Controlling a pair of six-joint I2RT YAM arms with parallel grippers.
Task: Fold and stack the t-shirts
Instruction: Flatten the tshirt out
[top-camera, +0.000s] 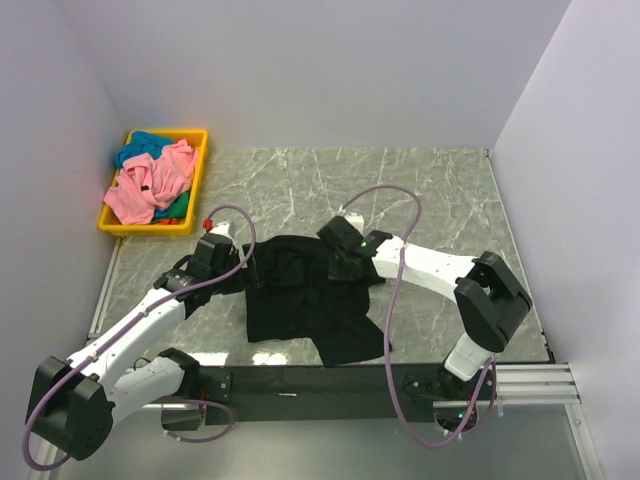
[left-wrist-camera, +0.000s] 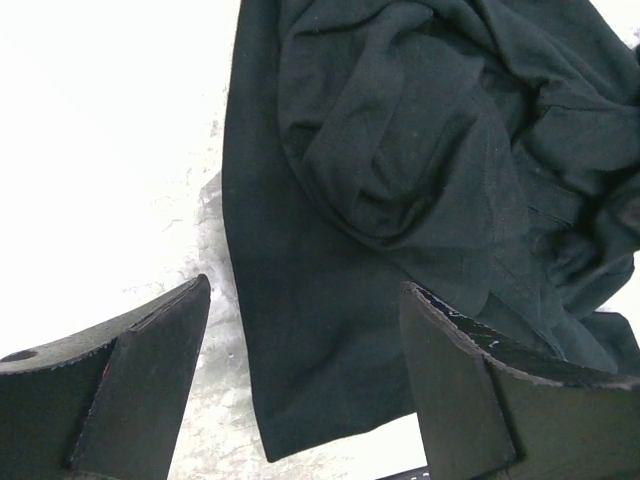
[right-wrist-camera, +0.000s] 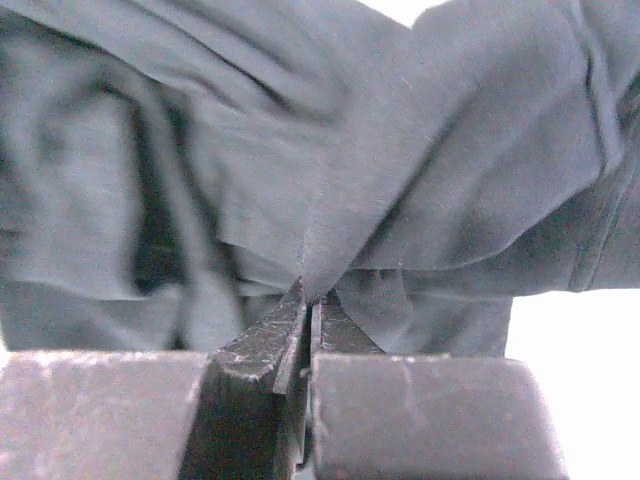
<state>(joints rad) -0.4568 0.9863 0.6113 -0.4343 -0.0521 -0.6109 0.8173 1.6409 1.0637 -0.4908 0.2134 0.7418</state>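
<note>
One black t-shirt (top-camera: 300, 295), rumpled, by the bench (top-camera: 440, 190) front edge.
Raised fold pinched tight in the right jaws; left jaws spread wide, shirt edge between them.

The overhead view is lit softly and evenly, and only faint shadows are cast on the marble table (top-camera: 440, 200). In the left wrist view the table is blown out to near white, while the black t-shirt (left-wrist-camera: 400, 200) is rendered dark. In the right wrist view the cloth is washed to grey (the right gripper (right-wrist-camera: 308, 318), close to the lens, is slightly soft), and white glare is seen at lower right.
</note>
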